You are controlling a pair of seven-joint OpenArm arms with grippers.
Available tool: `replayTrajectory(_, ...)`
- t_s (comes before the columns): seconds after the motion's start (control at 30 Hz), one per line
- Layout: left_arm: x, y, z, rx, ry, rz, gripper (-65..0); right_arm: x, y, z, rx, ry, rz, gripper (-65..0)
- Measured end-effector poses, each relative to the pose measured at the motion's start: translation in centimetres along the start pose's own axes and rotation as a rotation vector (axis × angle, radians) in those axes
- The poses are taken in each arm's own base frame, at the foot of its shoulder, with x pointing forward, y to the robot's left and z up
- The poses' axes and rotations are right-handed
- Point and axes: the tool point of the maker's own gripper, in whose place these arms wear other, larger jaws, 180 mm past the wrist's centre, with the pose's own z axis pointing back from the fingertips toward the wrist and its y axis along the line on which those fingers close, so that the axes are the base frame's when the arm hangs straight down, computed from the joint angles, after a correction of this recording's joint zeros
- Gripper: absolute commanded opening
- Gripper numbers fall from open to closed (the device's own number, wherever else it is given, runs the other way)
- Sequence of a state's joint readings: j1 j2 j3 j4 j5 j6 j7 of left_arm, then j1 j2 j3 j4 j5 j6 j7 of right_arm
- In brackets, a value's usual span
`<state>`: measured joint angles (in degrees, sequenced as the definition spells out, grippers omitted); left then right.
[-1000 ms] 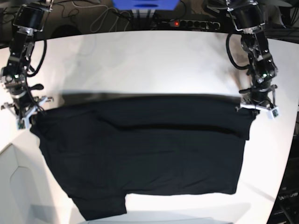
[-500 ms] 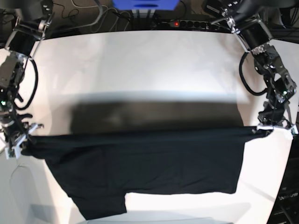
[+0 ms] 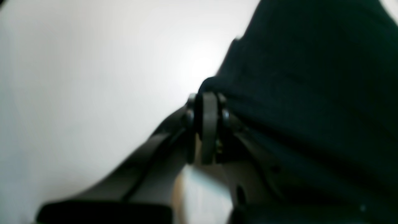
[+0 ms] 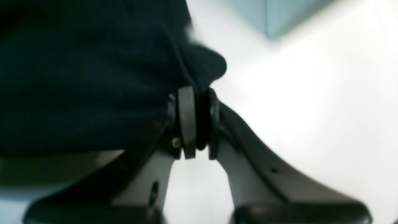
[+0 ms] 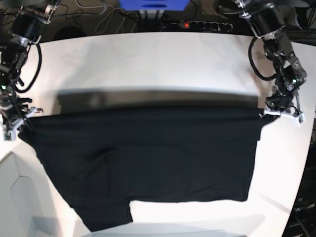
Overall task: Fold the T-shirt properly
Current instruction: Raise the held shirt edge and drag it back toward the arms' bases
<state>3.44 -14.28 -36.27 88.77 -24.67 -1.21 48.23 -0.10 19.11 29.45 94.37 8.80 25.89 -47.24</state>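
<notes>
T-shirt [image 5: 148, 163] hangs stretched between 2 grippers; left gripper [image 3: 206, 102] and right gripper [image 4: 194, 96] each pinch a corner.

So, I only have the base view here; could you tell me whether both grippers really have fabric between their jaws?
Observer: Yes. The left wrist view shows the left gripper shut on a bunched edge of the T-shirt.
Operator: Thank you. And the other side?
Observer: The right wrist view shows the right gripper shut on a fold of cloth too, with a small lump of it poking out above the tips.
Operator: Is anything else near that gripper?
Observer: Bare white table and a pale grey-blue panel beside it.
</notes>
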Motion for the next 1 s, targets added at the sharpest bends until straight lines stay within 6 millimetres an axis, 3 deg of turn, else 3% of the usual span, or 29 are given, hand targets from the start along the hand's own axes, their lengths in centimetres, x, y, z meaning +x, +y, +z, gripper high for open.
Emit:
replayTrajectory(0.17, -3.6, 1.2, 0.4, 0.029, 0.065, 0.002, -65.0, -3.3, 0.0, 1.8, -0.026, 0.036, -0.033, -65.0)
replayTrajectory(0.27, -5.6, 2.1, 1.2, 0.053, 0.101, -0.012, -65.0, -6.5, 0.6, 2.9, -0.022, 0.103, -0.018, -65.0)
replayTrajectory(0.43, -7.8, 2.9, 4.0, 0.078, 0.114, -0.053, -65.0, -9.9, 0.8, 4.7, -0.019, 0.174, 0.028, -65.0)
replayTrajectory(0.63, -8.7, 3.4, 6.8, 0.085, 0.113, -0.12, -65.0, -13.7, 0.9, 6.5, -0.011, 0.268, 0.058, -65.0)
replayTrajectory(0.8, -10.6, 4.7, 8.1, 0.112, 0.167, -0.144, -65.0, -15.6, 0.9, 7.4, -0.005, 0.315, 0.073, -65.0)
replayTrajectory(1.0, -11.6, 5.4, 8.5, 0.125, 0.195, -0.147, -65.0, -16.3, 0.8, 7.8, 0.001, 0.335, 0.093, -65.0)
